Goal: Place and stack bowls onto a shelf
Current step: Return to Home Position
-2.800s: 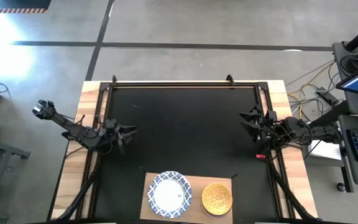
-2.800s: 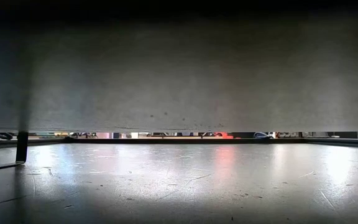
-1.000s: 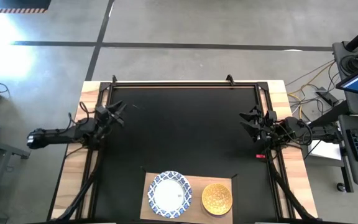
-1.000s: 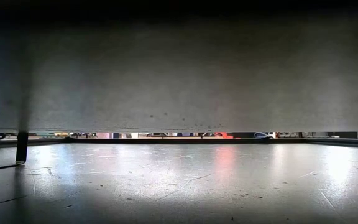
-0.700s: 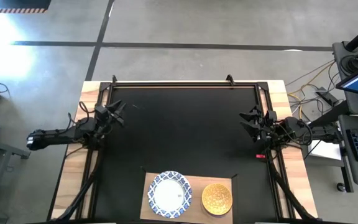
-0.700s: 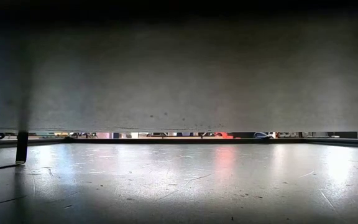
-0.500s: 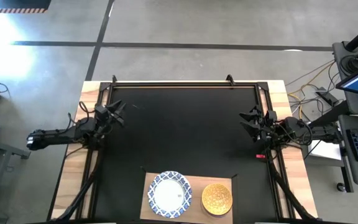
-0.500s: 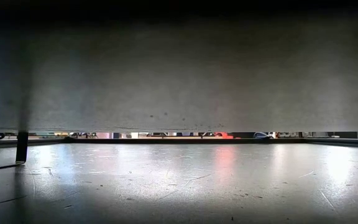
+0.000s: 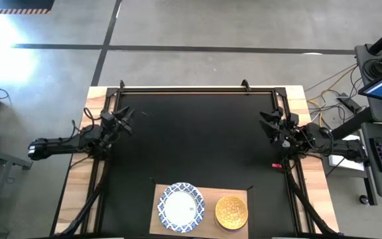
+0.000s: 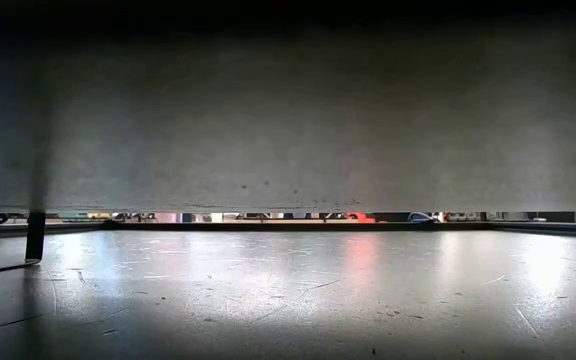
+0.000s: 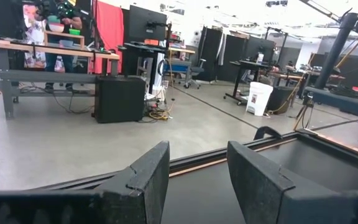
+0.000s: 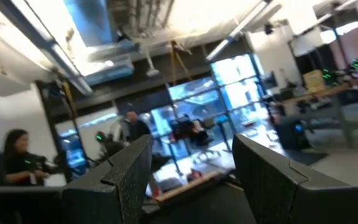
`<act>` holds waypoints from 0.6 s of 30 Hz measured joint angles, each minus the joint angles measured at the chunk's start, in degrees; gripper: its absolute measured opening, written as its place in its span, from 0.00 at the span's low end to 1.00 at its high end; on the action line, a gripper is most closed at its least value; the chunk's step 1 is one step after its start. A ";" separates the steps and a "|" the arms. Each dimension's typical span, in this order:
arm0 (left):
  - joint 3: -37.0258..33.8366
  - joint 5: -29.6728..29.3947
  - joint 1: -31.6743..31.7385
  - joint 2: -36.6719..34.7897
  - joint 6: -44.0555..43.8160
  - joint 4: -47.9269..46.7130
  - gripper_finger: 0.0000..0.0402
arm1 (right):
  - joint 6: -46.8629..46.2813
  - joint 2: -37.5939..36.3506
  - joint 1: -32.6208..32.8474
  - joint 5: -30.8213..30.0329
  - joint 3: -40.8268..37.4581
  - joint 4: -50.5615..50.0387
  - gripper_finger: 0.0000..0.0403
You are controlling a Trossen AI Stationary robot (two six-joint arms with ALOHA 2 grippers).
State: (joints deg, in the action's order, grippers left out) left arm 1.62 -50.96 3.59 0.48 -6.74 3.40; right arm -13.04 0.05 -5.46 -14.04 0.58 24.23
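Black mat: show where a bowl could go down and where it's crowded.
Free: the middle of the black mat, between left pincer and right pincer, beyond the shelf. Crowded: the shelf, filled by the white bowl and gold bowl.

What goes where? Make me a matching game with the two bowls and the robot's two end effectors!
Things:
1. white bowl with the blue rim
2. gold bowl
3. left end effector
4. right end effector

Places, seen from above:
A. by the right edge of the black mat
B. on the left part of the wooden board
C. by the left edge of the black mat
D. on the right part of the wooden board

Pairs: 1-B, 2-D, 3-C, 4-A.
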 joint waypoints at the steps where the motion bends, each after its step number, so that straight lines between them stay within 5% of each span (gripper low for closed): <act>1: 0.03 0.00 -0.01 0.05 0.00 -0.02 0.36 | 0.00 0.00 -0.79 -0.04 0.00 -0.65 0.53; 18: 0.10 0.00 -0.01 0.05 0.00 -0.02 0.36 | 0.00 1.90 -2.47 -0.09 0.00 -1.44 0.53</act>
State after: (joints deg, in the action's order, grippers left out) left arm 1.72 -50.96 3.58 0.54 -6.74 3.38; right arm -13.04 1.96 -7.92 -14.13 0.58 22.79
